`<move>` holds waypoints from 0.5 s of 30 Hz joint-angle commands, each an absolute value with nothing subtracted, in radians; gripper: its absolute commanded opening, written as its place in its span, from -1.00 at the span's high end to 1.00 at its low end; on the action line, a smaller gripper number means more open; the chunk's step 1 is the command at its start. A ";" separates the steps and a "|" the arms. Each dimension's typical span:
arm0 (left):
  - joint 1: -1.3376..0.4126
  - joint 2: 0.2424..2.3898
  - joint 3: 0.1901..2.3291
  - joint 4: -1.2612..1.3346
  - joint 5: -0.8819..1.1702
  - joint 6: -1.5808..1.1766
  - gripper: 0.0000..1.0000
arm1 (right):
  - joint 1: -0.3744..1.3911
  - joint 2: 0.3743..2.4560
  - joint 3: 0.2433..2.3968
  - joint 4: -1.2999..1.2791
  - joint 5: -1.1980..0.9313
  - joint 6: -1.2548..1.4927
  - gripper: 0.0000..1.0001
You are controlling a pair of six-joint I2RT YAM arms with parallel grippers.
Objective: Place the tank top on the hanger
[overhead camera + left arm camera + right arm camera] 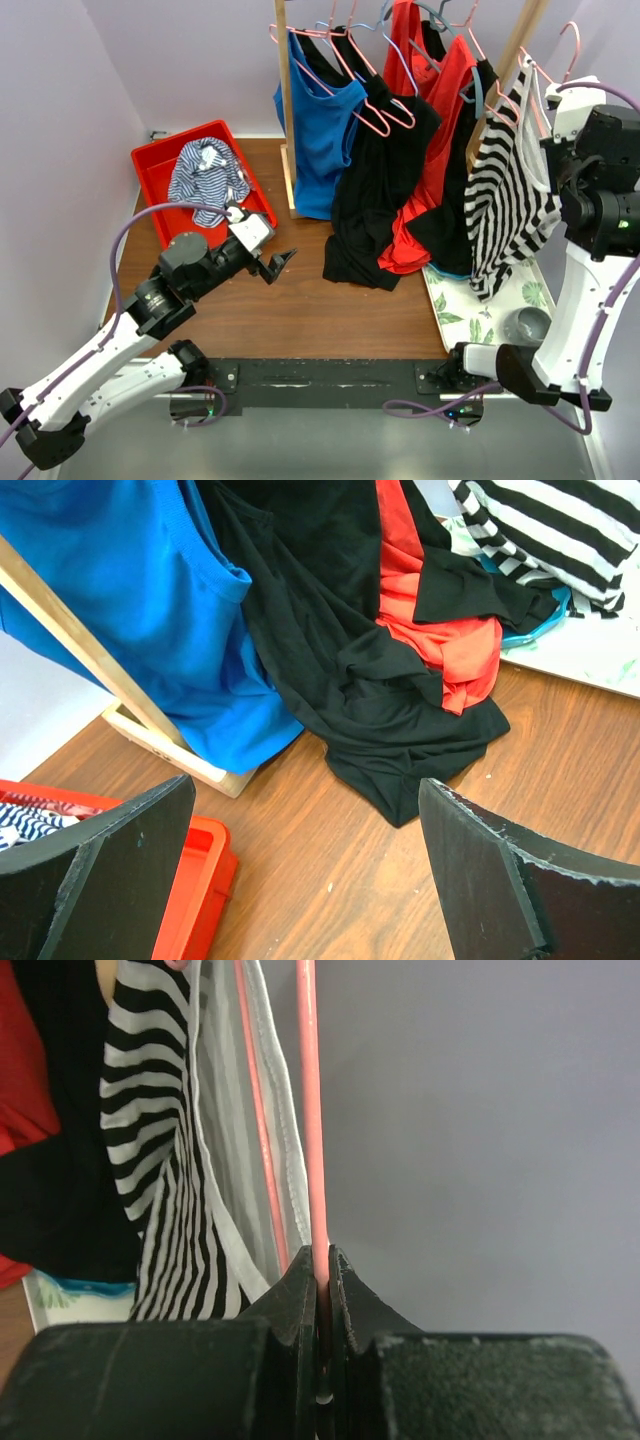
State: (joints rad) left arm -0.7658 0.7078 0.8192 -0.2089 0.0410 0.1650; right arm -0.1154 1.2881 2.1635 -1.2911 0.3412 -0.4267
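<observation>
The black-and-white striped tank top (510, 200) hangs at the right end of the rack, its lower hem over the leaf-print mat. Its straps lie over the thin pink wire hanger (530, 62). My right gripper (553, 105) is raised beside it. In the right wrist view the right gripper (322, 1260) is shut on one pink wire of the hanger (308, 1110), with the tank top (150, 1160) draped just left of the fingers. My left gripper (278, 262) hovers high over the wooden table, open and empty. The left wrist view shows its tips (307, 785) wide apart, the tank top (560, 530) far off.
A red bin (160, 170) at back left holds a thin blue-and-white striped garment (207, 172). On the wooden rack (283, 100) hang a blue top (320, 130), a black top (385, 190) and a red top (440, 120). A grey cup (527, 325) stands on the leaf-print mat (480, 310).
</observation>
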 commanded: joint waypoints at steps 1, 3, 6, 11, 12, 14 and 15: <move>-0.764 0.710 0.807 -0.144 0.052 0.160 -0.99 | -0.150 1.232 2.100 -1.184 0.241 -0.431 1.00; -0.764 0.722 0.808 -0.140 0.058 0.161 -0.99 | -0.198 1.244 2.079 -1.177 0.207 -0.439 1.00; -0.764 0.727 0.811 -0.141 0.060 0.161 -1.00 | -0.309 1.313 2.126 -1.189 0.074 -0.439 1.00; -0.764 0.718 0.804 -0.146 0.051 0.167 -1.00 | -0.446 1.428 2.230 -1.227 -0.147 -0.483 1.00; -0.764 0.718 0.802 -0.144 0.049 0.170 -1.00 | -0.457 1.440 2.238 -1.226 -0.172 -0.503 1.00; -0.764 0.724 0.805 -0.144 0.043 0.170 -1.00 | -0.459 1.454 2.246 -1.215 -0.245 -0.552 1.00; -0.764 0.726 0.805 -0.144 0.040 0.172 -1.00 | -0.459 1.479 2.255 -1.210 -0.265 -0.563 1.00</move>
State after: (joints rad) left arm -0.7658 0.7273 0.8051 -0.1955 0.0479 0.1677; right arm -0.4519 1.4601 2.1937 -1.2621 -0.0685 -0.4870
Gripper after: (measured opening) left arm 0.996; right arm 0.041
